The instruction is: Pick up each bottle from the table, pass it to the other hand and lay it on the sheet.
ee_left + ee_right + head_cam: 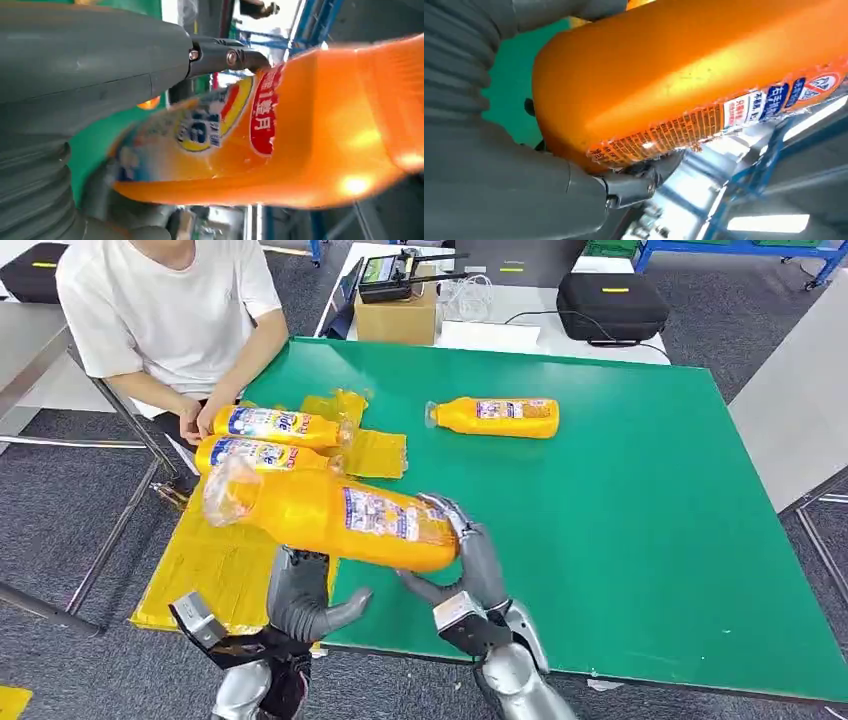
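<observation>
— Gripping the big orange plastic bottle (340, 515), is the right hand (470, 560) doing the work?
— Yes; its fingers are wrapping the bottle's flat base end, above the near edge of the green table (640, 540), with the bottle lying sideways in the air and its clear cap end pointing toward the left edge.
— And the left hand (305, 595)?
— It is sitting just beneath the bottle's middle, fingers spread open at the underside; the left wrist view shows a dark fingertip (245, 57) touching the label, but it is not gripping.
— Where are the others lying?
— Two matching orange bottles (275, 425) are lying side by side on the crinkled yellow plastic sheet (215, 570) at the table's left edge, and a fourth orange bottle (497, 417) is resting on its side near the far edge.
— Anyone nearby?
— A person in a white T-shirt (165, 300) is sitting at the far-left corner, a hand touching the nearest laid bottle.
</observation>
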